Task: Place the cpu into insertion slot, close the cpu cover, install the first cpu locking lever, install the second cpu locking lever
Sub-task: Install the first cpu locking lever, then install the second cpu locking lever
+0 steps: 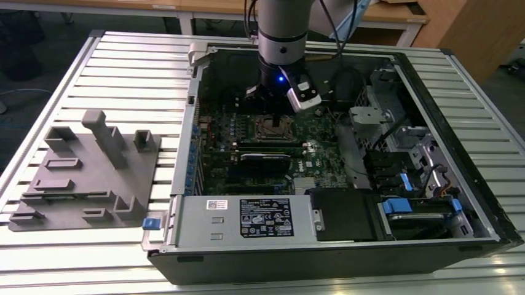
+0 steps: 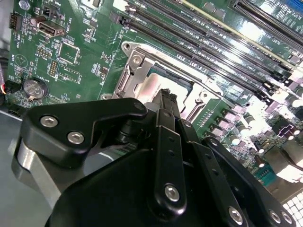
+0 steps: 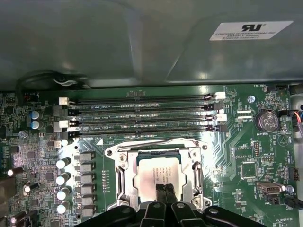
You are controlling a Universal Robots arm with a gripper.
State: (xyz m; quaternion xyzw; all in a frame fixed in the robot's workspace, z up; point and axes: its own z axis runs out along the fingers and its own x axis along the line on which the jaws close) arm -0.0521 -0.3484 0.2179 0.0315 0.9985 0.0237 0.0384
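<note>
Exterior view: end effector poised low over cpu cover in the open case on the table.

First wrist view: fingers pinched together, holding nothing, tips over cpu, seated in its slot, cover framing it, apparently for pressing.

Second wrist view: same fingers above the socket.

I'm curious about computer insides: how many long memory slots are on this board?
8 memory slots, side by side in two banks of 4, one on each side of the cpu; the first wrist view shows only one bank.
</note>
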